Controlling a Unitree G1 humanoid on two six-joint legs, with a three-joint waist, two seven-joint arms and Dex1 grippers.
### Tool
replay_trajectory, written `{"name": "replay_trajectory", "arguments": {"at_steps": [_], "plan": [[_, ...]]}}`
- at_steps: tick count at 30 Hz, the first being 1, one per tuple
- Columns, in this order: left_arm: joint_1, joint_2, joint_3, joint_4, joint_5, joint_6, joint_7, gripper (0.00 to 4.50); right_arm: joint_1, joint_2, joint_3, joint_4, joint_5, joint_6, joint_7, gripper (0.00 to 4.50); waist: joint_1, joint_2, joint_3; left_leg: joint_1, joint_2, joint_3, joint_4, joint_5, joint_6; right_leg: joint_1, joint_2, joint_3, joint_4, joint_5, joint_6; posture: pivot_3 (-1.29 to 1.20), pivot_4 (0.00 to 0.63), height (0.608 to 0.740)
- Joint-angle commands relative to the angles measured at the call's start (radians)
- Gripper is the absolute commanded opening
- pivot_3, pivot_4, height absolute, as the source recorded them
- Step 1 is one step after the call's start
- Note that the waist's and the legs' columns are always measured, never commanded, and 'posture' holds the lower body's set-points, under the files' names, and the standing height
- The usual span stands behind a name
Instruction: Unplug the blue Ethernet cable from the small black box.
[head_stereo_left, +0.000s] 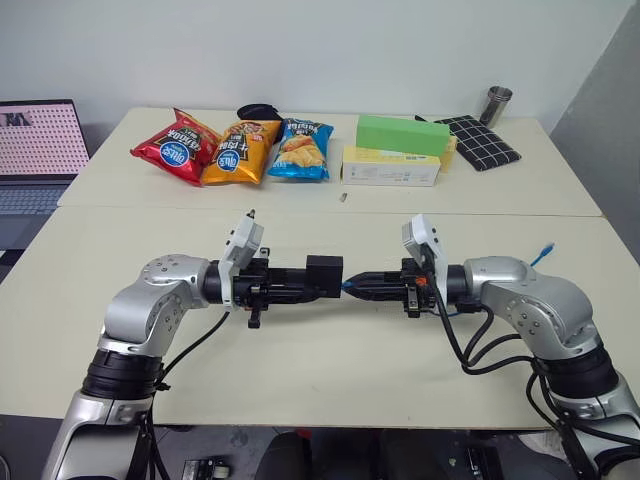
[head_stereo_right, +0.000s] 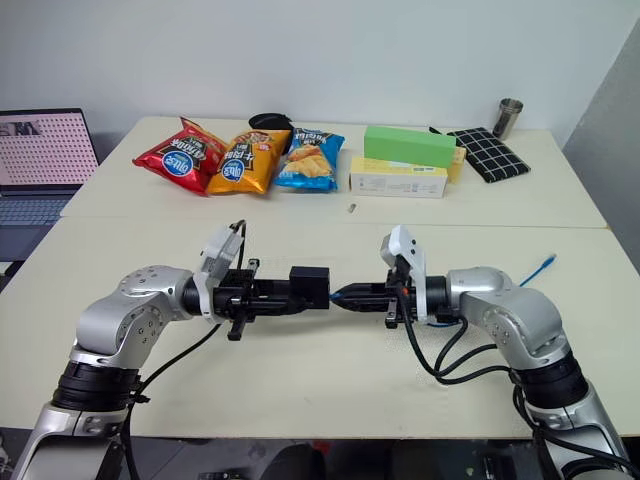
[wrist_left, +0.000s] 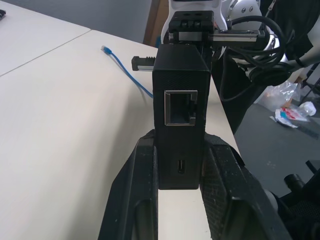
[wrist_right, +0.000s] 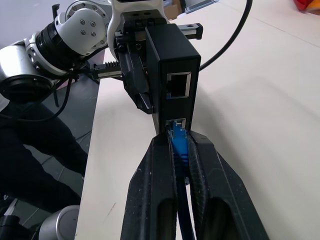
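Observation:
The small black box (head_stereo_left: 324, 274) is held above the near table, with my left gripper (head_stereo_left: 305, 283) shut on its sides. In the left wrist view its fingers (wrist_left: 135, 200) clamp the box (wrist_left: 180, 85), whose open port faces the camera. My right gripper (wrist_right: 177, 145) faces it from the other side, shut on the blue Ethernet cable (wrist_right: 178, 142) at its plug. The plug's tip sits at the box's lower port (wrist_right: 175, 123). The cable trails back along the right arm, and its far end (head_stereo_left: 541, 252) lies on the table.
Three chip bags (head_stereo_left: 236, 148), a green box (head_stereo_left: 402, 133) on a yellow box (head_stereo_left: 390, 166), a checked pouch (head_stereo_left: 482, 141) and a metal cup (head_stereo_left: 497, 104) line the far table. A laptop (head_stereo_left: 35, 150) stands at the left. A small part (head_stereo_left: 343, 197) lies mid-table.

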Motion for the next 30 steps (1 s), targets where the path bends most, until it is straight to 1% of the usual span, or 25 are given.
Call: {"name": "replay_trajectory", "arguments": {"at_steps": [1,6,10,13,17,18,20,23,26,28,29,30], "plan": [[0.003,0.001,0.007,-0.046,-0.025,-0.013,-0.020,0.78,-0.034,-0.026,0.002,0.012,-0.007,-0.003,0.047,0.05,0.000,0.000,0.000,0.000,0.000,0.000,0.000,0.000,0.000,0.000,0.000,0.000,0.000,0.000,0.000,0.00,0.150,0.740],[0.018,0.028,0.027,-0.019,-0.013,-0.026,-0.028,0.78,-0.010,-0.114,-0.029,0.055,-0.017,-0.004,0.105,0.05,0.001,0.000,0.000,0.000,0.000,0.000,0.000,0.000,0.000,0.000,0.000,0.000,0.000,0.000,0.000,0.00,0.150,0.740],[0.028,0.038,0.048,-0.010,-0.015,-0.029,-0.014,0.78,0.018,-0.146,-0.051,0.082,-0.044,-0.039,0.100,0.05,0.001,0.000,0.000,0.000,0.000,0.000,0.000,-0.001,0.002,0.000,0.000,0.000,-0.001,0.000,0.000,0.00,0.150,0.740],[0.036,0.037,0.065,-0.017,-0.017,-0.029,0.009,0.78,0.031,-0.117,-0.094,0.167,-0.135,-0.135,-0.009,0.05,0.000,0.000,0.000,0.000,0.000,0.000,0.000,-0.002,0.003,0.000,0.000,0.000,-0.001,0.000,0.000,0.00,0.150,0.740],[0.040,0.025,0.084,-0.014,-0.011,-0.025,0.063,0.78,0.005,-0.064,-0.102,0.385,-0.385,-0.355,-0.282,0.05,0.000,0.000,0.000,0.000,0.000,0.000,0.000,-0.001,0.003,0.000,0.000,0.000,0.000,0.000,0.000,0.00,0.150,0.740],[0.041,0.024,0.086,-0.011,-0.010,-0.022,0.074,0.78,-0.009,-0.047,-0.111,0.449,-0.447,-0.405,-0.377,0.40,0.000,0.000,0.000,0.000,0.000,0.001,0.000,-0.001,0.002,0.000,0.000,0.001,0.000,0.000,0.000,0.00,0.150,0.740],[0.036,0.020,0.079,-0.003,0.006,-0.002,0.123,0.78,-0.025,-0.020,-0.126,0.545,-0.510,-0.463,-0.473,0.84,0.001,0.000,0.000,0.000,0.000,0.002,0.000,0.000,0.000,-0.001,0.000,0.001,0.000,0.000,0.000,0.00,0.150,0.740],[0.016,0.007,0.077,0.017,0.008,0.011,0.163,0.78,-0.037,0.001,-0.123,0.604,-0.556,-0.515,-0.505,1.40,-0.001,0.000,0.000,-0.001,0.000,0.003,-0.001,0.000,0.000,-0.001,0.000,0.002,0.000,0.000,0.000,0.00,0.150,0.740],[-0.004,-0.012,0.079,0.038,0.025,-0.007,0.202,0.78,-0.043,0.012,-0.139,0.609,-0.559,-0.544,-0.499,2.00,-0.002,0.000,0.000,-0.001,0.000,0.003,-0.001,0.000,0.000,-0.002,0.000,0.002,0.000,0.000,0.000,0.00,0.150,0.740],[-0.017,-0.031,0.082,0.059,0.051,-0.036,0.239,0.78,-0.036,0.002,-0.156,0.573,-0.541,-0.544,-0.466,2.50,-0.001,0.000,0.000,-0.001,0.000,0.003,-0.001,0.000,0.000,-0.002,0.000,0.002,0.001,0.000,0.000,0.00,0.150,0.740],[-0.022,-0.039,0.081,0.070,0.064,-0.052,0.256,0.78,-0.030,-0.005,-0.163,0.548,-0.524,-0.537,-0.439,2.74,-0.001,0.000,0.000,-0.001,0.000,0.003,-0.001,0.000,0.000,-0.002,0.000,0.002,0.001,0.000,0.000,0.00,0.150,0.740],[-0.036,-0.064,0.083,0.111,0.116,-0.106,0.325,0.78,0.001,-0.030,-0.157,0.448,-0.452,-0.508,-0.331,2.92,0.000,0.000,0.000,-0.001,0.000,0.004,-0.001,0.000,0.000,-0.002,0.000,0.002,0.000,0.000,0.000,0.00,0.150,0.740]]}}
